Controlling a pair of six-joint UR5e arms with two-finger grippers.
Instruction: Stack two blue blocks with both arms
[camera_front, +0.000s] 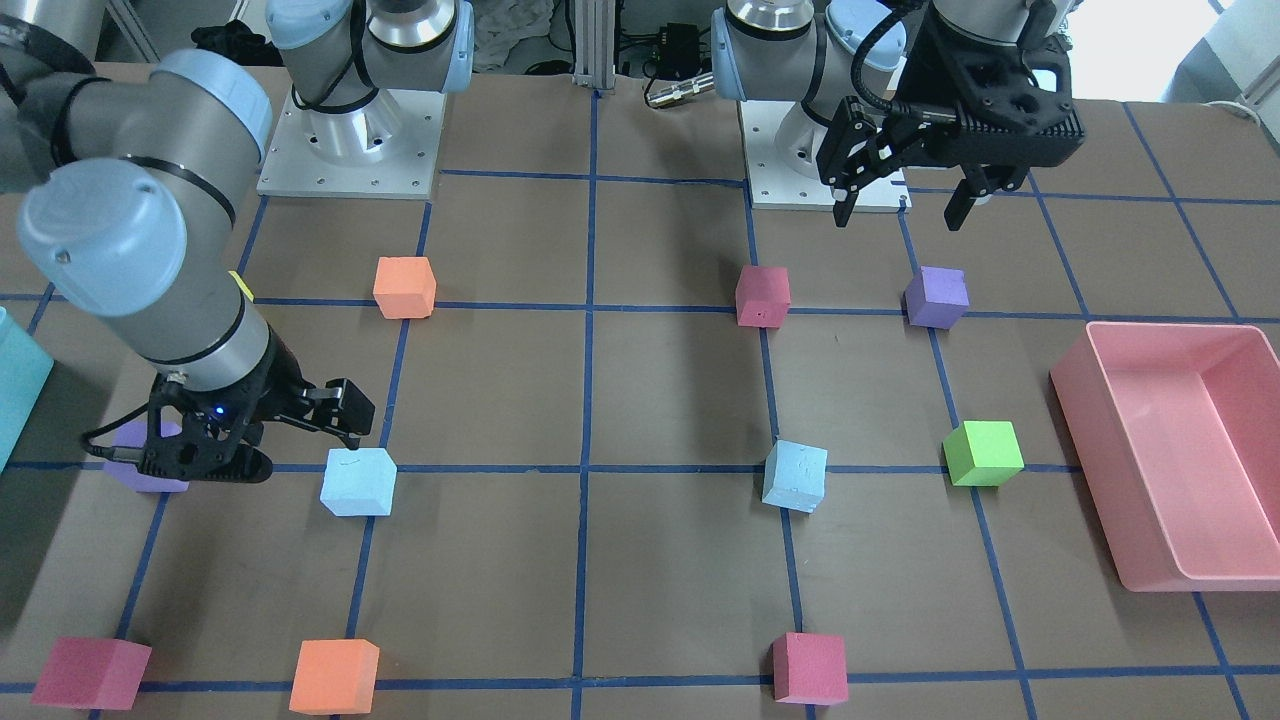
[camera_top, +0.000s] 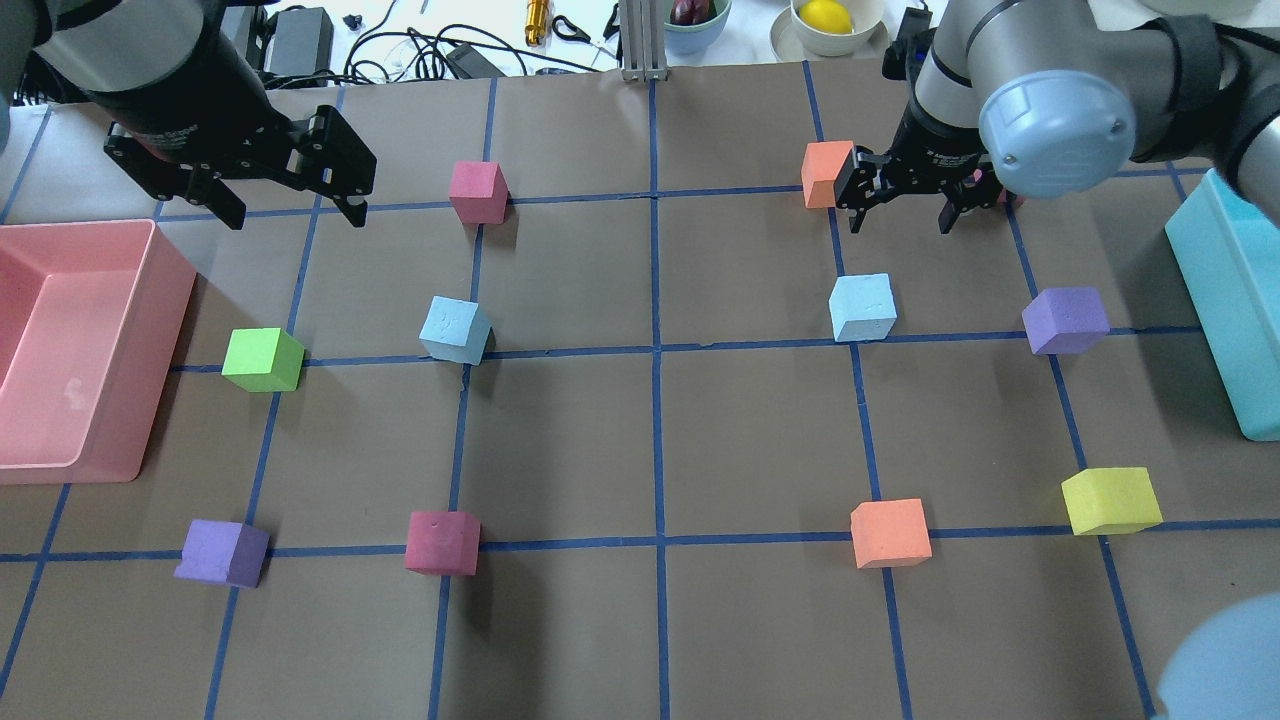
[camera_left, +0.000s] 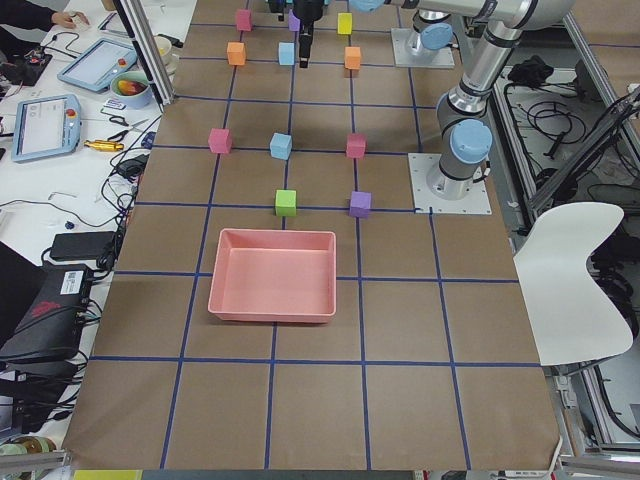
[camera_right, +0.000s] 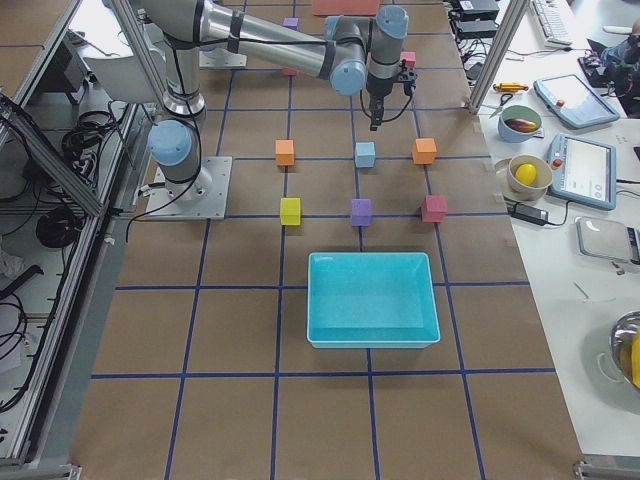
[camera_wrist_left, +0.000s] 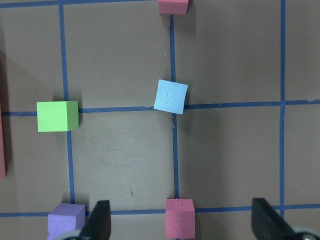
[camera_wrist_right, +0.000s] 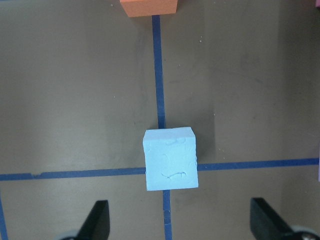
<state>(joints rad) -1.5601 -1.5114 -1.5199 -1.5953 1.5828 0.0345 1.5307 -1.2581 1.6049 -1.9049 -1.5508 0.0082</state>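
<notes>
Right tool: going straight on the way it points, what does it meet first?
Probably the pale blue block, lying ahead between the fingers of the open right tool; it looks slightly off their line, so the table beside it is possible.

The blue block (camera_wrist_right: 170, 158) sits just below the middle of the frame on the brown counter (camera_wrist_right: 75, 90), covering the crossing of two blue tape lines (camera_wrist_right: 158, 70). Its top face is scuffed. An orange block (camera_wrist_right: 149, 7) is cut off by the top edge, on the vertical line. The right gripper (camera_wrist_right: 181, 222) shows along the bottom edge, its black fingers (camera_wrist_right: 97, 220) spread wide at lower left and lower right, both clear of the blue block.
</notes>
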